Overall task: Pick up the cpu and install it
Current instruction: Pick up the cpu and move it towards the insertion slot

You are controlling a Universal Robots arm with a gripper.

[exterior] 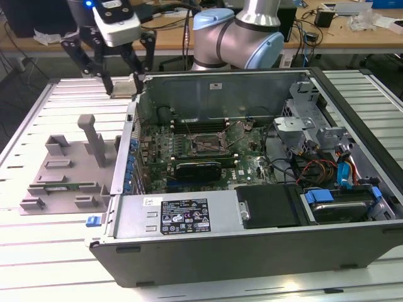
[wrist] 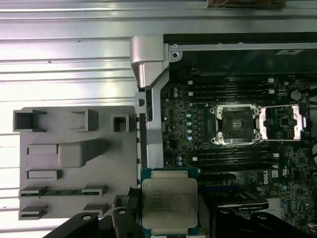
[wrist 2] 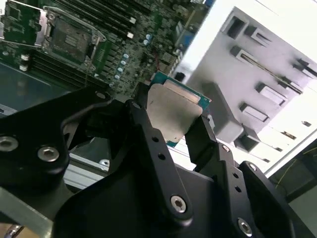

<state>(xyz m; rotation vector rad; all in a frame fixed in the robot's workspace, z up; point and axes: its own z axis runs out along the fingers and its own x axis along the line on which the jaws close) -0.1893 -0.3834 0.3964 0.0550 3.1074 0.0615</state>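
Pinching the cpu (wrist: 170, 201) by two opposite edges w/ my pincer (wrist 2: 172, 124), metal lid visible in both wrist views. I'm up in the air over the far corner of the open pc case (exterior: 252, 251), exterior view's left, approx above its side wall. Grey fixture block (wrist: 74, 153) lies on the slatted table (exterior: 38, 251) just beside the case. Mobo socket (wrist: 237, 125) inside has its frame flipped open, well apart from the cpu.

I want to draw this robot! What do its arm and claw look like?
The arm is a fat silver-grey tube with light blue round caps at its joints. The gripper is black, made of jointed bars with shiny screws, under a white box.
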